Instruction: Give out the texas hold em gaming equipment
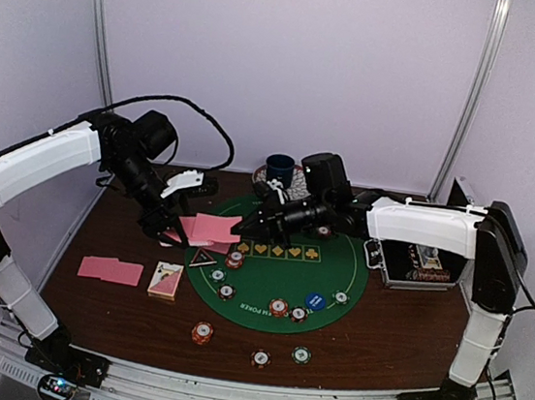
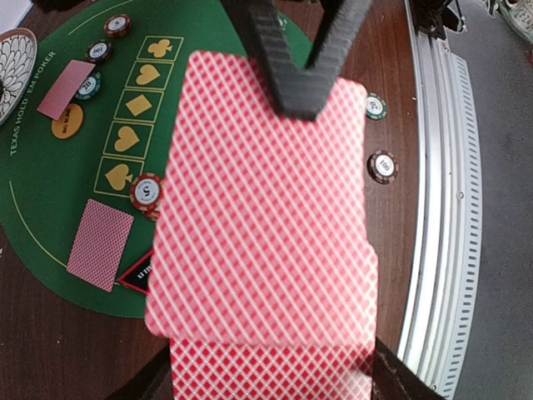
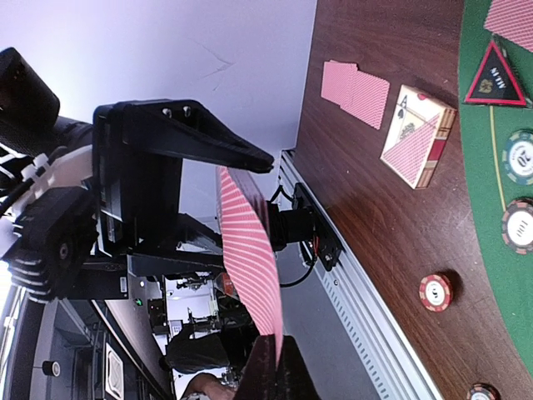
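- Nearest the arm bases, a ribbed metal rail [image 1: 253,393] edges the dark wood-grain table [image 1: 387,342], where round edge-striped chips [image 1: 201,332] lie loose.
- Further in, a card box [image 1: 166,280] and two flat cards [image 1: 110,270] lie left of the round green felt mat [image 1: 338,262], which bears a triangle marker [image 1: 204,259] and a blue disc [image 1: 315,301].
- Above the mat's left rim, the left gripper [image 1: 171,231] clamps a fan of diamond-patterned pink-backed cards [image 2: 266,233]; the right gripper [image 1: 242,228] pinches the top card's edge, fingers closed.
- Beyond, a dark blue cup [image 1: 279,169] stands before plain pale wall panels [image 1: 294,67].
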Action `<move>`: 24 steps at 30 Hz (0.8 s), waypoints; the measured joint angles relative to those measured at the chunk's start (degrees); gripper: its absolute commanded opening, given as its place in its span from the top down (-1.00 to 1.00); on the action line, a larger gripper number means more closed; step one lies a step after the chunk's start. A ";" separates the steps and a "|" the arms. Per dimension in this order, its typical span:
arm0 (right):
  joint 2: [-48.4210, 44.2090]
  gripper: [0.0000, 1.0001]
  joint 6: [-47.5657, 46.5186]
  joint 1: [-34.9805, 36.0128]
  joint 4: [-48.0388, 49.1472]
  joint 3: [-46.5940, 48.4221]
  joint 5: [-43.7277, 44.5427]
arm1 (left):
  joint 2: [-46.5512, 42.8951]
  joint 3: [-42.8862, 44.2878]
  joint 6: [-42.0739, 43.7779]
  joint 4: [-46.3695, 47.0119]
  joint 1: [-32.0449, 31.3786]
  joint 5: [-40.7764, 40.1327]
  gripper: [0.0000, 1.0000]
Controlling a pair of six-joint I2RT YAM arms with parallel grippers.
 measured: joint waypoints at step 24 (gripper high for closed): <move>-9.05 1.00 -26.05 -15.23 -26.21 -19.93 8.46 | 0.00 0.00 0.20 -0.20 0.00 0.00 1.00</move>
